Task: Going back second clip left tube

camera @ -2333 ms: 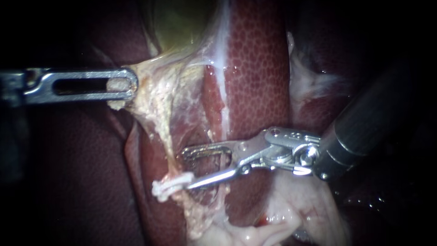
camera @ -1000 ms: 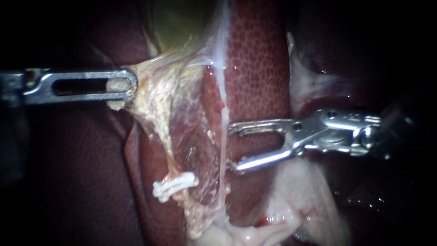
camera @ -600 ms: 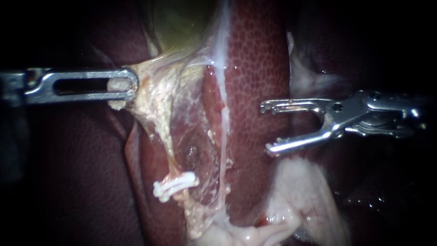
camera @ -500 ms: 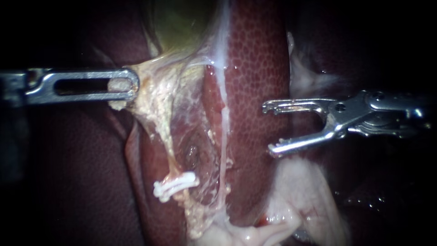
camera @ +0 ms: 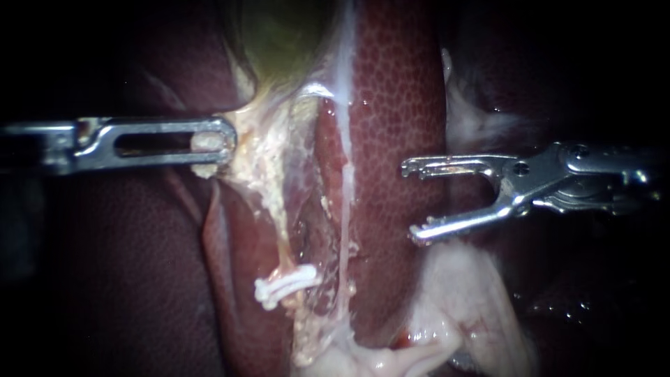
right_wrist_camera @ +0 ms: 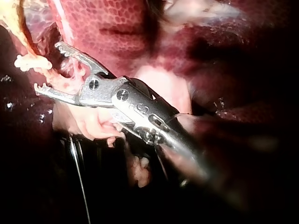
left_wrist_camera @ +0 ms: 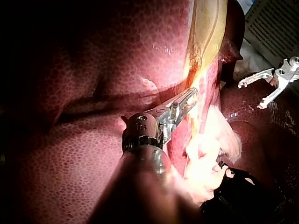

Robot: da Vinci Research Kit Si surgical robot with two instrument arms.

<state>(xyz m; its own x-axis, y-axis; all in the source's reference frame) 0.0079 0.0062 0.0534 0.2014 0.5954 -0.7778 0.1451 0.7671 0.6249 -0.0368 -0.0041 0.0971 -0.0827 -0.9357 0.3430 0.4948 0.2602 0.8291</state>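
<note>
The endoscope faces the liver [camera: 398, 105] head-on from close by, with the left instrument [camera: 213, 143] and the right instrument [camera: 412, 200] entering from opposite sides. Each wrist camera looks along its own shaft toward the jaws, even nearer. The right wrist view shares the white clip [camera: 286, 283] with the endoscope. The left wrist view shares both instruments.

My left instrument [left_wrist_camera: 188, 99] reaches out over the mottled red liver [left_wrist_camera: 84, 154], its jaws closed on a pale yellow band of tissue [left_wrist_camera: 192, 77] that leads to the gallbladder [left_wrist_camera: 209, 25]. Beyond that band and well apart from it, my right instrument [left_wrist_camera: 251, 95] hangs with its jaws open and empty.
</note>
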